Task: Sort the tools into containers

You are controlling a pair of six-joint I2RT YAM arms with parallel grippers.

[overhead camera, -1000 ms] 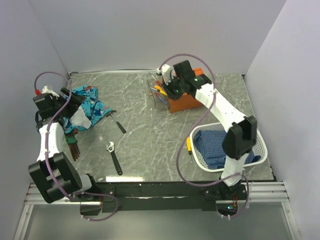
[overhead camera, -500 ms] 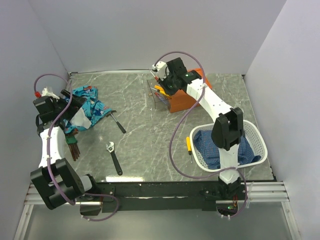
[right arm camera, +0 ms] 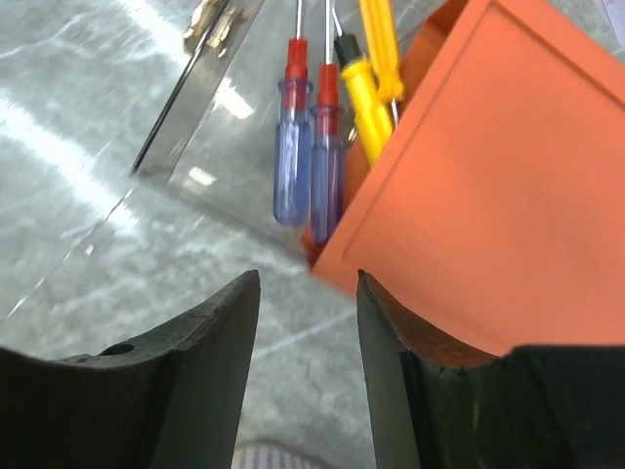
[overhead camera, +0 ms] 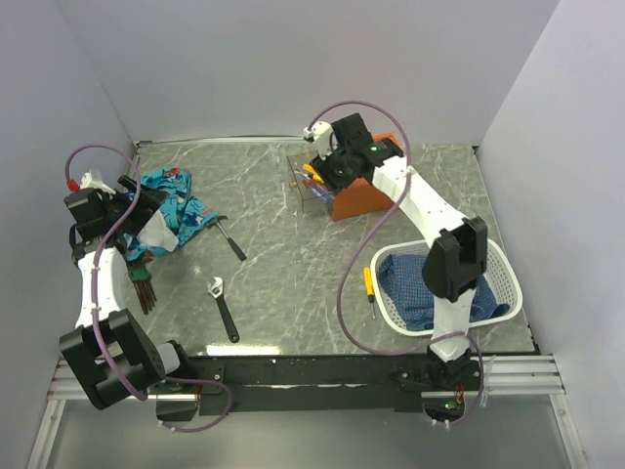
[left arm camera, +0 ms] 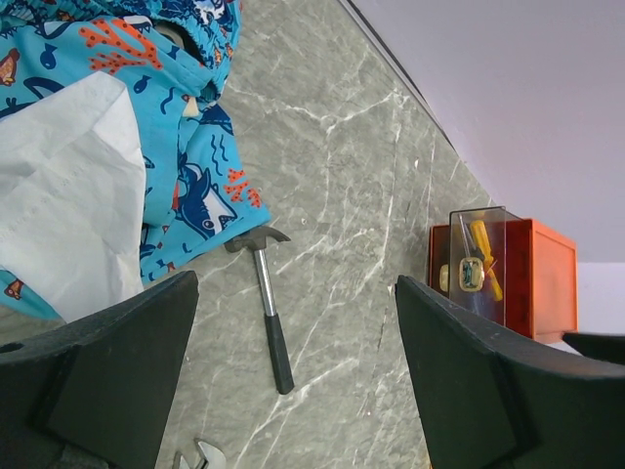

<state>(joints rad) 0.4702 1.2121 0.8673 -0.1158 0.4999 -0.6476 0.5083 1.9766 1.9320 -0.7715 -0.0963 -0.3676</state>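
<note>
The orange box (overhead camera: 355, 198) stands at the back of the table with a clear drawer (overhead camera: 309, 188) pulled out on its left. In the right wrist view the drawer (right arm camera: 186, 107) holds two blue screwdrivers (right arm camera: 291, 166) and a yellow one (right arm camera: 366, 107) beside the box (right arm camera: 488, 186). My right gripper (right arm camera: 308, 362) is open and empty just above the box's front corner (overhead camera: 330, 172). A black-handled hammer (overhead camera: 231, 237), a wrench (overhead camera: 224, 309) and a yellow screwdriver (overhead camera: 369, 289) lie on the table. My left gripper (left arm camera: 293, 381) is open and empty at the far left (overhead camera: 145, 210), above the blue cloth.
A blue patterned cloth (overhead camera: 174, 210) with a white patch lies at the left. A brown brush-like item (overhead camera: 145, 285) lies below it. A white basket (overhead camera: 508, 278) with blue fabric stands at the right front. Walls close the back and both sides.
My right wrist has shifted slightly over the drawer end of the orange box, first left, then back right. The left arm and the loose tools have not moved.
</note>
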